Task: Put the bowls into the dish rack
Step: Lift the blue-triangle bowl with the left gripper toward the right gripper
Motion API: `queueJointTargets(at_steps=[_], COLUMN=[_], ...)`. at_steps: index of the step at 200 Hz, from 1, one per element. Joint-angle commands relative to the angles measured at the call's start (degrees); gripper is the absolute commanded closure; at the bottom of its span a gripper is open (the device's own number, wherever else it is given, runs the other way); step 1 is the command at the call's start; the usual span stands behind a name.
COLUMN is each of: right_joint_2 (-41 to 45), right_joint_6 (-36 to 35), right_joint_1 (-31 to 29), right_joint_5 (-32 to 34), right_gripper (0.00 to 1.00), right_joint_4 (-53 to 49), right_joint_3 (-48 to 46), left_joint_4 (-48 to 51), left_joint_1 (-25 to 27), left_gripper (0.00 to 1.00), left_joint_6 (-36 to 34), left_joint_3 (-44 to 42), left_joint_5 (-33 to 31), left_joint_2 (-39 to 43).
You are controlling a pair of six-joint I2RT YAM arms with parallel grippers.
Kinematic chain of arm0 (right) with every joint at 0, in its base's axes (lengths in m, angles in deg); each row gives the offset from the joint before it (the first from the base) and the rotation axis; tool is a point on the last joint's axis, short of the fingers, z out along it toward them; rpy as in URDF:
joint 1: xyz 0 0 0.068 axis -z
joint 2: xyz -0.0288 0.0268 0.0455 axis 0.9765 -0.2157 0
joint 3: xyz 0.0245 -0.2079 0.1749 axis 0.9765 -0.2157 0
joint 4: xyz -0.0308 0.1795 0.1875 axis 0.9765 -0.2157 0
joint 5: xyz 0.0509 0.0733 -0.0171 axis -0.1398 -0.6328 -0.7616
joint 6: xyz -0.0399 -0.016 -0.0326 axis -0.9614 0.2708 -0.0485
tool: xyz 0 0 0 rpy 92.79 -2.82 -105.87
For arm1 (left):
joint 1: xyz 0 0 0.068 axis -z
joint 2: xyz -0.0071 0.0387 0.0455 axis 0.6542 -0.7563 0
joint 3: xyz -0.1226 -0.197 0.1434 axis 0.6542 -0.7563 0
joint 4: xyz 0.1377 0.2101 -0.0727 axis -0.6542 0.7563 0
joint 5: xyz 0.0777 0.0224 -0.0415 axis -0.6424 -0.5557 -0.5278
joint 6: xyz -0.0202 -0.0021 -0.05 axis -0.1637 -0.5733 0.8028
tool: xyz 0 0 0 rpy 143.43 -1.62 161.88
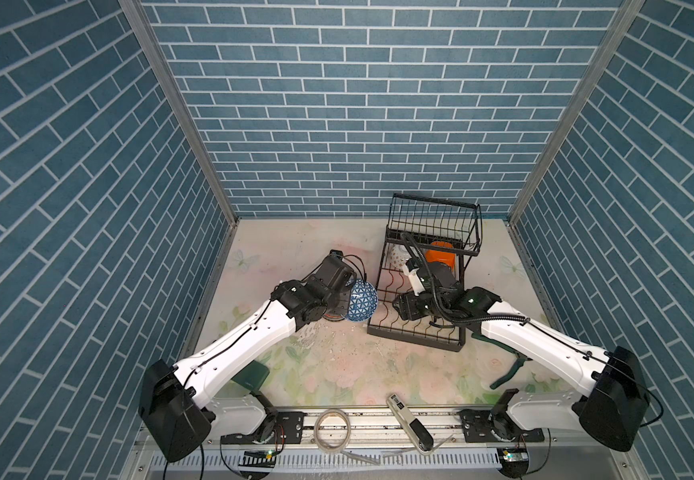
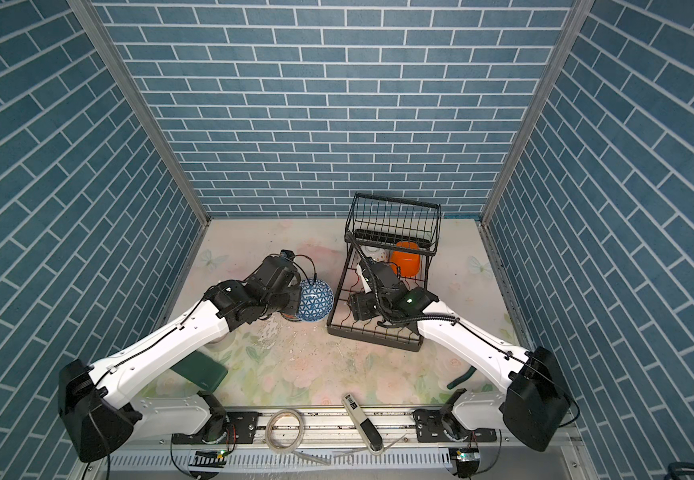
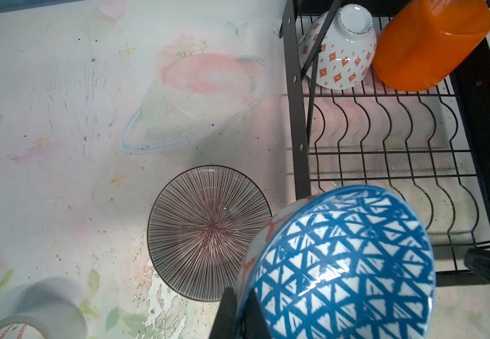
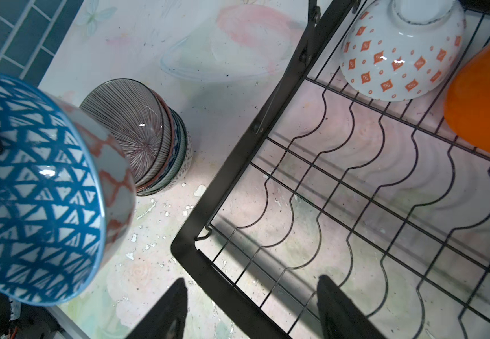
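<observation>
My left gripper (image 3: 239, 293) is shut on the rim of a blue triangle-patterned bowl (image 3: 343, 264), holding it tilted above the table just left of the dish rack (image 1: 420, 332); both top views show this bowl (image 2: 315, 300). Under it stands a stack of bowls (image 4: 144, 135) topped by a dark-striped bowl (image 3: 208, 232). Upside down at the far end of the black wire rack's lower tier lie a white bowl with orange diamonds (image 4: 399, 58) and an orange plastic bowl (image 4: 484, 117). My right gripper (image 4: 251, 281) is open above the rack's near-left frame edge, holding nothing.
A tape roll (image 1: 333, 428) and a white-and-black tool (image 1: 409, 424) lie on the front rail. A dark green flat object (image 1: 254, 376) sits under the left arm, green-handled pliers (image 1: 511, 370) under the right. Blue brick walls close three sides.
</observation>
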Motion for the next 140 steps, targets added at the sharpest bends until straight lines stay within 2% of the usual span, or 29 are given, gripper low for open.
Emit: queueJointTargets(at_steps=[1,38,140], right_joint_2=[-0.68,-1.22,-4.55], right_joint_6=[2.73,3.79,4.89], right_joint_1=[-0.29,-0.34,-0.72], right_joint_5=[-2.13,-3.09,-5.89], right_gripper=[0.33,0.39,0.45], right_joint_4=[1.16,2.59,4.73], right_joint_3=[3.34,3.58,3.78], left_joint_4=[-3.25,-4.3,-5.49], left_joint_1=[1.72,3.22,4.65], left_gripper=[1.0,1.0,1.0], left_joint_6=[1.4,1.64,1.64], left_joint_3=[0.72,1.87,3.01], left_joint_5=[-2.0,-1.97,-1.22], left_joint_2=[-1.76,-4.2,-6.14])
